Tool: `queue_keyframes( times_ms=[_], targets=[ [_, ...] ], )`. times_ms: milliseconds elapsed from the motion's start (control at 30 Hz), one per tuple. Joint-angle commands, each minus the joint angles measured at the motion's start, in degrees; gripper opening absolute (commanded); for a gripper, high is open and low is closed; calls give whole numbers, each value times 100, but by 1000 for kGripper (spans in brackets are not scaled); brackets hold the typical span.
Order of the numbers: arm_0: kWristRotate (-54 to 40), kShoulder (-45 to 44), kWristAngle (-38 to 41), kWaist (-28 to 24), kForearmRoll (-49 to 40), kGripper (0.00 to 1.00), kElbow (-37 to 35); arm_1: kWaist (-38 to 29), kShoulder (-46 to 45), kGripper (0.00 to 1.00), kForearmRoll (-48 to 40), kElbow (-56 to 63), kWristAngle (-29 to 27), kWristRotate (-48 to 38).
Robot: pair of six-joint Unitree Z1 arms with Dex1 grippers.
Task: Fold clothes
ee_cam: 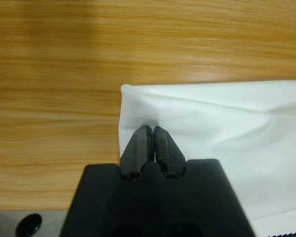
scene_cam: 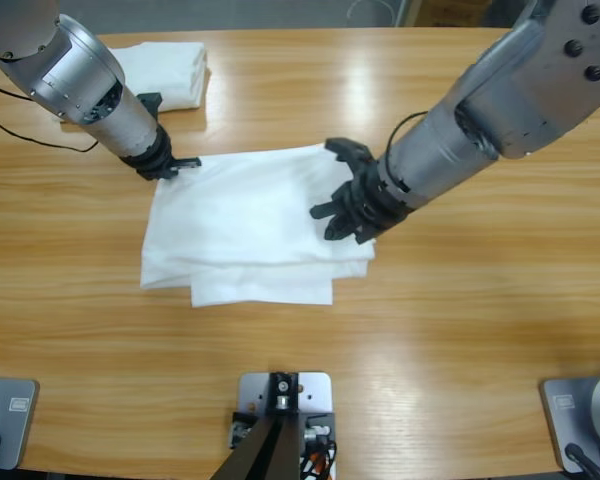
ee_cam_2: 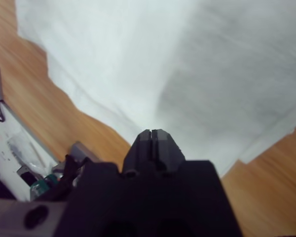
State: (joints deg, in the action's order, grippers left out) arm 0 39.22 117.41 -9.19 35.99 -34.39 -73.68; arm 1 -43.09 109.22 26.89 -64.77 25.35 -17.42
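A plain white T-shirt lies at both claws, unpatterned, with soft grey shadow in its folds. The left gripper and right gripper are black, on silver-grey arms. Beyond the left claw sits a second white folded shirt. The table under them is honey-brown wood with streaky grain.

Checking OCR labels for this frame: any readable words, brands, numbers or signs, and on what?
None readable in any view.
Half-folded white cotton T-shirt: no lettering shows on the visible faces.
Folded white cloth stack at the far table edge: blank.
Left gripper and right gripper, both black: no markings visible.
Light wooden table: plain grain, no labels.
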Motion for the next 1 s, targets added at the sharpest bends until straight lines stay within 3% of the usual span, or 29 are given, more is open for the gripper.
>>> queue_keyframes(
  times_ms=[33, 733, 833, 1000],
  targets=[
    [-28, 238, 75, -57, 20, 0, 143, -50, 629, 0, -244, 73, -133, 142],
    [0, 142, 61, -57, 27, 0, 129, -50, 425, 0, -355, 899, -487, -227],
    [35, -87, 98, 34, 31, 0, -214, -50, 427, 0, -362, 931, -487, -227],
    [51, -148, 98, 611, 27, 0, -954, -50, 524, 0, -395, 904, -478, -227]
  ],
)
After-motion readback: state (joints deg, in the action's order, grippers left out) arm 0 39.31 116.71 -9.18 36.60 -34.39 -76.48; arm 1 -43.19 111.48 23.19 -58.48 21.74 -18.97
